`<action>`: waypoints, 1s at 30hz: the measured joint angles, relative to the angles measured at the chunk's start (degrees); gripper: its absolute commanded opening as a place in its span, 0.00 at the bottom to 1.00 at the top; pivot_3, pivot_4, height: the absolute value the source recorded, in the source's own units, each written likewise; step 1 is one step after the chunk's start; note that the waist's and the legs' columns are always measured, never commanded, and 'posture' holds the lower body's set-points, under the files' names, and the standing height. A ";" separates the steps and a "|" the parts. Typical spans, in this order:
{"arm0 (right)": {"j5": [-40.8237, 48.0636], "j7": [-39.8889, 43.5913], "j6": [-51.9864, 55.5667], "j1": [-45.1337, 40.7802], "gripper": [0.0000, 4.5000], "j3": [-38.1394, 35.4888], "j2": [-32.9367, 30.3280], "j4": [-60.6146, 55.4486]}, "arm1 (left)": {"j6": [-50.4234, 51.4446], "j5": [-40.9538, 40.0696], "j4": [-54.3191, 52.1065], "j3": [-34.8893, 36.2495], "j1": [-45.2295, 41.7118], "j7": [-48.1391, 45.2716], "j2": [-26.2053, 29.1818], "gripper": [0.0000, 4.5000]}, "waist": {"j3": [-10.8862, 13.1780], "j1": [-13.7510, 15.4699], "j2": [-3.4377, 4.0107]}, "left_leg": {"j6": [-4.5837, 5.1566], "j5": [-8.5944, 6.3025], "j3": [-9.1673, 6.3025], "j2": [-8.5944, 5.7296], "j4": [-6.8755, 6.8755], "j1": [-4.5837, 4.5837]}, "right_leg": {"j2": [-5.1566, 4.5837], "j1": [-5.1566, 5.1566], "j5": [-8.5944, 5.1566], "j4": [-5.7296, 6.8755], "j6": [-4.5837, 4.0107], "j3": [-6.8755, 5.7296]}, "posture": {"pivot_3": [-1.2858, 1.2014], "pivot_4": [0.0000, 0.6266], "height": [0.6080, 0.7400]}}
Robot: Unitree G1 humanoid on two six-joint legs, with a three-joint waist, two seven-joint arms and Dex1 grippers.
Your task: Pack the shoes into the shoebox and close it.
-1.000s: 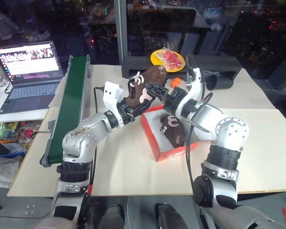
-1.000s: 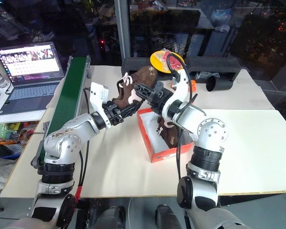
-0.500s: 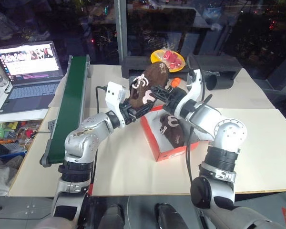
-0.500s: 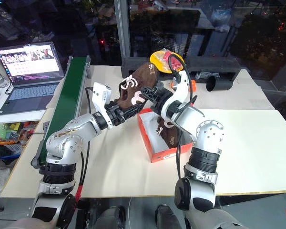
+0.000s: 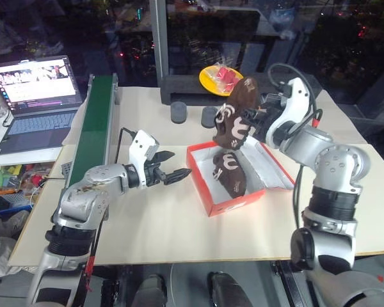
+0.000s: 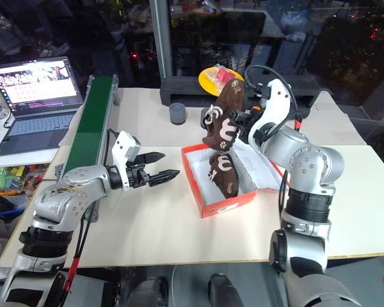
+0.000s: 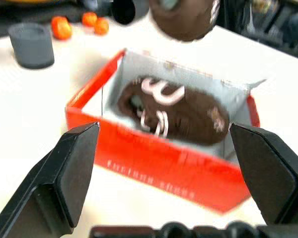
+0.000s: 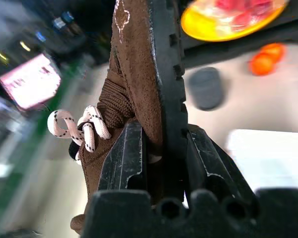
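so the right gripper (image 8: 161,148) is pinching one brown shoe (image 5: 235,115) by its sole edge, fingers (image 8: 124,153) clamped either side, and it's hanging in the air above the far end of the shoebox (image 5: 208,192), toe tipped up, white laces (image 8: 82,124) dangling. left gripper (image 5: 173,169) is spread wide with nothing in it, hovering just off the box's left side, pointing at it. the second shoe (image 5: 227,173) lies inside the red box, which sits open around the middle of the worktop (image 5: 179,236). further back toward the far edge there are two grey foam cylinders (image 5: 178,112), a yellow plate (image 5: 211,78), and a green conveyor (image 5: 93,128) running along the left edge
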 measured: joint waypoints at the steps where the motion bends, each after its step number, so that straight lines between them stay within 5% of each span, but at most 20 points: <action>1: -0.32 0.29 1.95 0.01 0.23 1.41 -0.56 0.05 | -0.05 0.09 -0.33 -0.52 0.10 -0.63 0.29 0.99 | 0.00 0.00 0.00 | 0.00 0.00 0.00 0.00 0.00 0.00 | 0.00 0.00 0.00 0.00 0.00 0.00 | 0.52 0.24 1.00; 16: -8.55 1.17 19.55 0.49 0.23 4.54 3.96 5.57 | -1.33 2.25 -1.74 -3.07 1.30 -3.79 1.85 0.99 | 0.00 0.19 0.00 | 0.00 0.00 -0.01 -0.02 0.01 -0.03 | -0.01 -0.01 -0.02 0.00 0.00 -0.01 | 0.52 0.24 1.00; 29: -20.28 14.03 4.73 -4.09 0.23 23.18 5.01 25.25 | -2.30 3.00 -0.88 -5.11 1.11 -4.23 -0.17 0.99 | -0.03 0.10 0.00 | 0.00 0.00 -0.03 -0.02 0.03 0.56 | 0.00 0.66 -0.02 -0.08 0.01 -0.06 | 0.52 0.24 1.00; 30: -21.10 14.77 3.57 -4.58 0.33 23.49 5.46 26.91 | -2.35 3.19 -0.78 -5.22 0.95 -4.32 -0.30 1.00 | -0.03 0.08 -0.01 | 0.00 0.00 -0.03 -0.02 0.03 0.69 | 0.00 0.78 -0.03 -0.10 0.01 -0.06 | 0.52 0.24 1.00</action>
